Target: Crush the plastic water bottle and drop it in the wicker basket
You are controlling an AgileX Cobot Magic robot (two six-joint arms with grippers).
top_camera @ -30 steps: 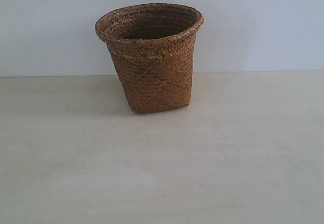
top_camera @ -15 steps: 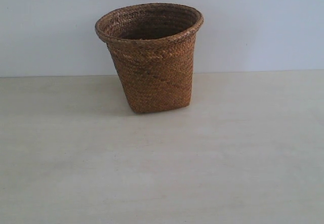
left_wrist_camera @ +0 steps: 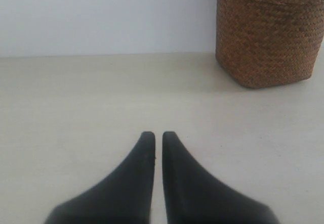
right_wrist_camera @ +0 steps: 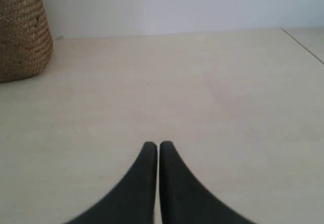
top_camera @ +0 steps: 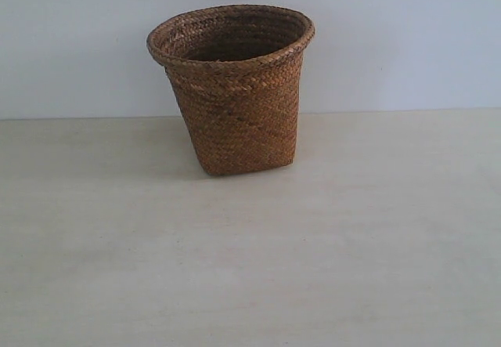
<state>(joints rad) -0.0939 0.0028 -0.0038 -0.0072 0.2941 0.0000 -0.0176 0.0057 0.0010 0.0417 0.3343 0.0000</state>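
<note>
Left gripper (left_wrist_camera: 158, 136) closed, black tips a hairline apart with nothing between them, over the table (top_camera: 250, 276). Right gripper (right_wrist_camera: 158, 146) is the same: tips all but touching, empty. Wicker basket (top_camera: 235, 104) stands upright at the back of the table near the white wall (top_camera: 391, 41), brown weave, rolled round rim tapering to a squarish base, its inside floor hidden.

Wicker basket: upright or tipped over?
Upright. The wicker basket stands on its narrow base on the table, rim opening upward. Contents: cannot tell, its inside bottom is hidden.
</note>
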